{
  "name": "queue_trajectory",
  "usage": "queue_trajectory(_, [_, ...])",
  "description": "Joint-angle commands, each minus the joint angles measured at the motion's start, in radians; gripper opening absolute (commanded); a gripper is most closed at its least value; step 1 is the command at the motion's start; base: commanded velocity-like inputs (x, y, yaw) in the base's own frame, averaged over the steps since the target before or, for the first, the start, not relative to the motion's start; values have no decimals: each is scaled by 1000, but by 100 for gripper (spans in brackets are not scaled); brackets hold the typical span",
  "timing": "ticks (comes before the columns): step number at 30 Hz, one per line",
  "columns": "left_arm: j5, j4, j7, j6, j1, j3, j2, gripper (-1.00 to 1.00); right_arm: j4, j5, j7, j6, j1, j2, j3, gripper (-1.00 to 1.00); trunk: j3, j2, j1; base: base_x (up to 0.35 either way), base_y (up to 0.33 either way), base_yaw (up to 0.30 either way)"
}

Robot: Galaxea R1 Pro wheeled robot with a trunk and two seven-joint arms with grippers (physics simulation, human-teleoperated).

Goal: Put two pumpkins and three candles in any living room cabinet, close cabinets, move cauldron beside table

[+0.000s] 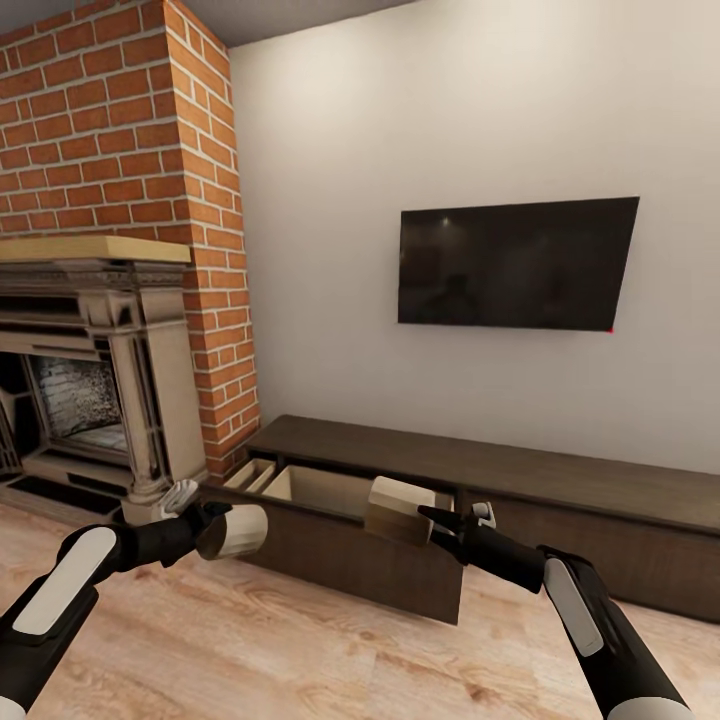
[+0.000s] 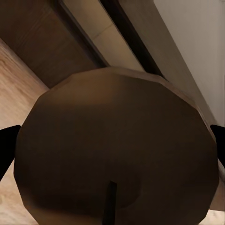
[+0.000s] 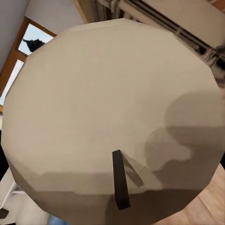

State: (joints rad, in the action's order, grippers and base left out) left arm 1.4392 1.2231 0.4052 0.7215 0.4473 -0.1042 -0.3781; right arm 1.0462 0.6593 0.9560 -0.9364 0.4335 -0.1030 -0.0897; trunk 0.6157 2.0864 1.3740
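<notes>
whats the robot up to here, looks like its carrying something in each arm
It faces the long, low dark-brown wooden cabinet under the wall television, with one drawer pulled open. Each arm holds a pale cream cylindrical candle on its side: the left tool grips one just outside the drawer's left end, and the right tool holds the other above the drawer's right end. Neither candle is inside yet.

A living room; brick fireplace [image 1: 95, 400], wall television [image 1: 515, 263], low cabinet [image 1: 560, 500].
</notes>
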Motion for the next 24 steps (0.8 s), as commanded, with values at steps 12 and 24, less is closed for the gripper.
queue_trajectory(12, [7,-1,9,62,1,4,1,-100,0,-1,3,-4,1,0,-1,-100,-36,-84,-46,0,0,0])
queue_trajectory(24, [7,-10,10,64,1,7,-3,-100,0,-1,2,-4,1,1,-1,-100,-76,-168,-92,0,0,-28])
